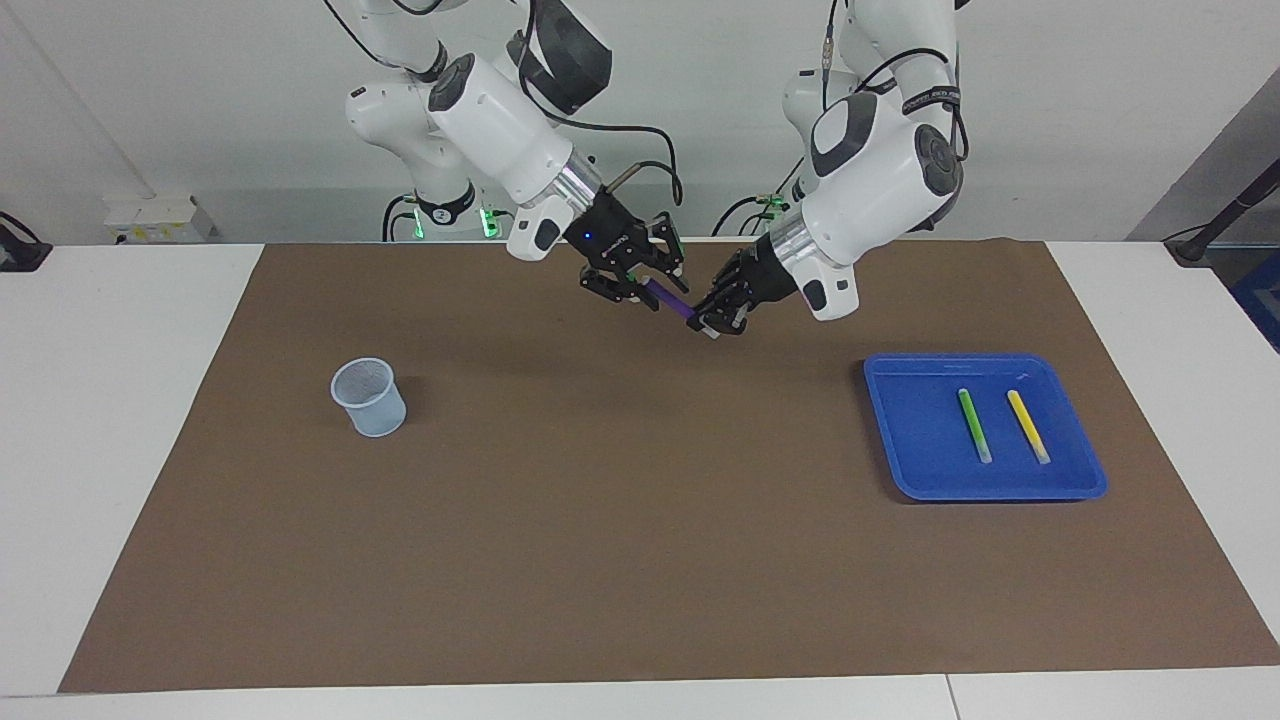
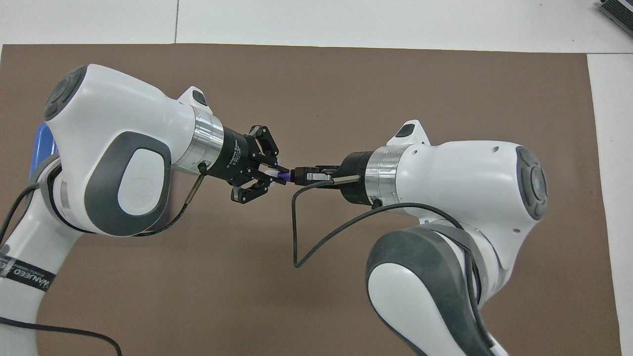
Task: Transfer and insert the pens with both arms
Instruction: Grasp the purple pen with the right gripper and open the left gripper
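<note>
Brown mat point(image 1: 600, 520) on white table point(image 1: 120, 400); both end effectors pinching purple pen point(image 1: 668, 298).

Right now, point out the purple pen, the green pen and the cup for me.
purple pen point(image 1: 668, 297), facing view, on its barrel between the two tools.
green pen point(image 1: 973, 424), facing view, mid-barrel, in the blue tray.
cup point(image 1: 375, 410), facing view, on its outer wall.
</note>
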{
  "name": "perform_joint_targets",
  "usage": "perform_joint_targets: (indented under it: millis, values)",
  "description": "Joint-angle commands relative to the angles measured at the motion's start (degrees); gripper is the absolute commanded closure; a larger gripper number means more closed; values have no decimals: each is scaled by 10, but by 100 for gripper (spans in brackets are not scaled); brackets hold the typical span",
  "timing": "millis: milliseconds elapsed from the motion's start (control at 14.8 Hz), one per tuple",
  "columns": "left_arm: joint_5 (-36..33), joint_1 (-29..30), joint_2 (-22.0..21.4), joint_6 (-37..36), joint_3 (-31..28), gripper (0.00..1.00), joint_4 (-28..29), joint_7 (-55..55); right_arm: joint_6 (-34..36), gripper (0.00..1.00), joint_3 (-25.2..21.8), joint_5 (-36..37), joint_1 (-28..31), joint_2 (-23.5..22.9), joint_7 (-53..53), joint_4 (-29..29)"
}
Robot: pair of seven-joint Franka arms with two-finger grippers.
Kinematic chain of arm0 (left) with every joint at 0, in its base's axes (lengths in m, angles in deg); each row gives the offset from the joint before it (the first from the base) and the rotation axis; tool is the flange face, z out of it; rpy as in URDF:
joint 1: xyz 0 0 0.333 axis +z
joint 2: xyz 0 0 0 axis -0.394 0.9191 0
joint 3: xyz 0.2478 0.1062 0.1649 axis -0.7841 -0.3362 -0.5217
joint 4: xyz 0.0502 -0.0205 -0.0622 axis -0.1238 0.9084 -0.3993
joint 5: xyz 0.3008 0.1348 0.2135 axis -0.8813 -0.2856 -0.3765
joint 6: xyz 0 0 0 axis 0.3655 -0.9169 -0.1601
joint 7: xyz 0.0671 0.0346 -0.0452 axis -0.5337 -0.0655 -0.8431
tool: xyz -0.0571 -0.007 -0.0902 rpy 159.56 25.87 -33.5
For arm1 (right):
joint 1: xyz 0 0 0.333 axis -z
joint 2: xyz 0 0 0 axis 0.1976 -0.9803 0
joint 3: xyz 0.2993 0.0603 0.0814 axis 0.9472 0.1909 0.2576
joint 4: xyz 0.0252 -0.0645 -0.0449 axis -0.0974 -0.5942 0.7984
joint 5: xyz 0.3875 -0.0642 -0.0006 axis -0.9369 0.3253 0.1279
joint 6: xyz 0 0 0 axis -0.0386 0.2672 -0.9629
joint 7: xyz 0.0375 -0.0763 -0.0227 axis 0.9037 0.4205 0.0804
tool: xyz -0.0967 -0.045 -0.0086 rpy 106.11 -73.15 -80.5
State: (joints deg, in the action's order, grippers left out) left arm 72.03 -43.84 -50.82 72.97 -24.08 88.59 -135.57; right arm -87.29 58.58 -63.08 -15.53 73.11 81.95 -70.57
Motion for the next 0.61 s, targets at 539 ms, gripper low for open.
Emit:
perform_joint_targets:
  millis: [539]
  values:
    - [11, 2, -23, 12, -2, 100, 20, -6, 25, 100, 0, -9, -1, 3, 14, 0]
